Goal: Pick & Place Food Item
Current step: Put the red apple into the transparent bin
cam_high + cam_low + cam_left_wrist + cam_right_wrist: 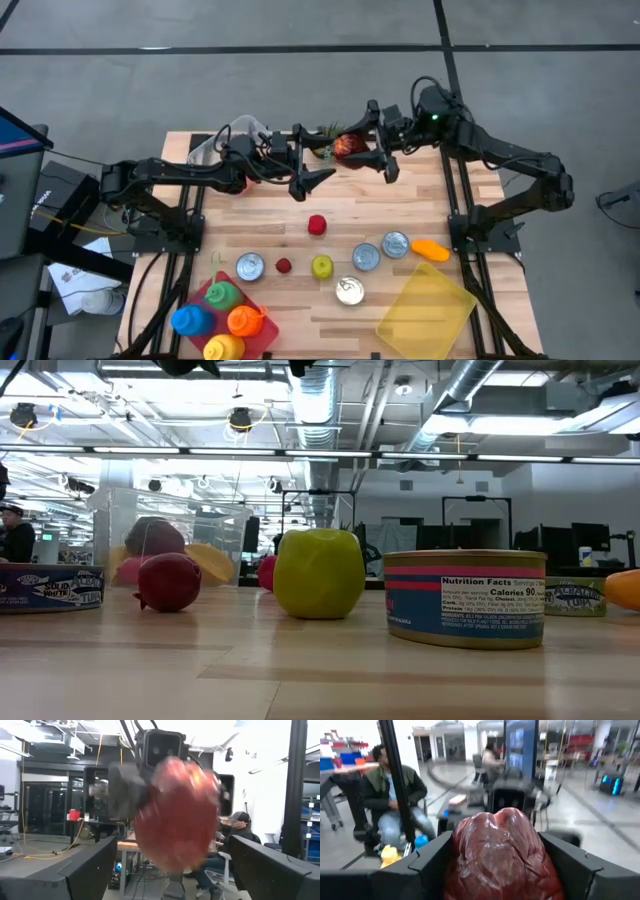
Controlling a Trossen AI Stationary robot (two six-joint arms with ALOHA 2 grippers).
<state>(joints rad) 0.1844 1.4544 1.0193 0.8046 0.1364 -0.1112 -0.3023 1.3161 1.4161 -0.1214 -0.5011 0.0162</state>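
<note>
While your right gripper (pixel 362 150) hangs over the far edge of the table (pixel 400 205), its two dark fingers (pixel 575 867) are clamped on either side of a glossy red food item (pixel 501 857), which fills the space between them in the right wrist view. From above, that red food item (pixel 349 146) sits lifted off the wood near the far middle of the table, with a bit of green just beside it.

Your left gripper (pixel 306 160) points at it from the other side with its fingers (pixel 85 867) spread wide and nothing between them; in the left wrist view the red item (pixel 177 815) hangs beyond them, apart from both, with the right arm's wrist behind it.

Below the two grippers on the table you have a small red piece (pixel 317 225) alone in the middle. Nearer the front runs a row: a tin (pixel 249 266), a dark red fruit (pixel 284 265), a yellow-green apple (pixel 322 266), two more tins (pixel 366 257) and an orange carrot-like piece (pixel 430 250). Another tin (pixel 349 290) lies just in front of the apple. A clear yellow tray (pixel 425 310) sits at the front right, and a red tray (pixel 262 335) with coloured squeeze bottles at the front left.

At table height, the apple (pixel 318 573) stands between the dark red fruit (pixel 167 582) and a labelled tin (pixel 463 598). A seated person (pixel 395 802) shows in the room beyond.
</note>
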